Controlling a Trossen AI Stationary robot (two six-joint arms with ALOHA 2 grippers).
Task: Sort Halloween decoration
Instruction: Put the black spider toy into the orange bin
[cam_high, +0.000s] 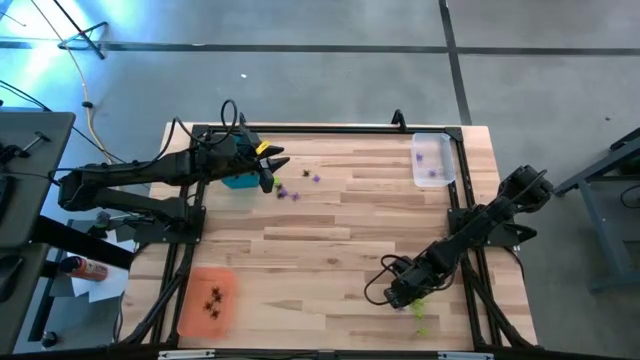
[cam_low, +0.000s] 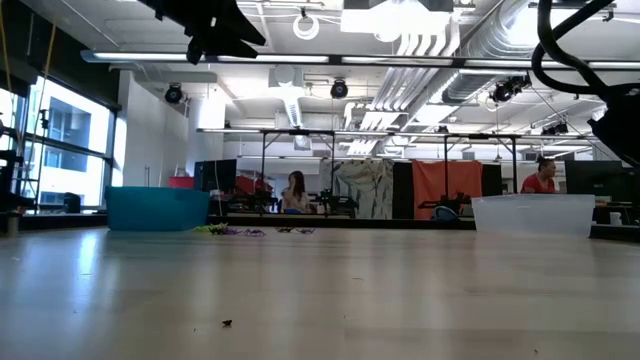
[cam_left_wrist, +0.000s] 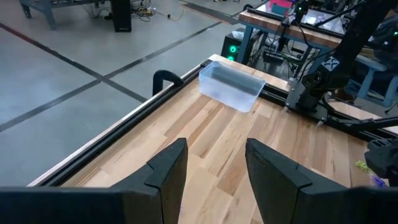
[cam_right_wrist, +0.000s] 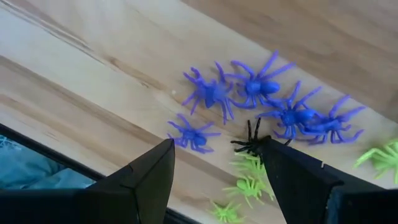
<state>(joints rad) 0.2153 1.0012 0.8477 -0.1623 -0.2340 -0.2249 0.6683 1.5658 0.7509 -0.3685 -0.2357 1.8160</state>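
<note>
Right gripper (cam_right_wrist: 214, 180), fingers apart, hovers over tiny spiky purple, lime and black plastic spiders (cam_right_wrist: 249, 146) on the tabletop (cam_right_wrist: 93, 81); likely featherlight, springy-legged, best pinched across the body.

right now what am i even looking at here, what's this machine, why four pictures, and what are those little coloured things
It is a robot with two dark arms at a wooden table, each ending in a two-finger gripper. One picture looks straight down, one looks level across the tabletop, and two come from cameras on the wrists. The left gripper hangs open and empty above the teal tray. The right gripper is open just over a heap of toy spiders: purple spiders, green spiders and one black spider. A clear tray holds a few purple ones; an orange tray holds dark ones. More spiders lie loose beside the teal tray. Nothing is held.
</note>
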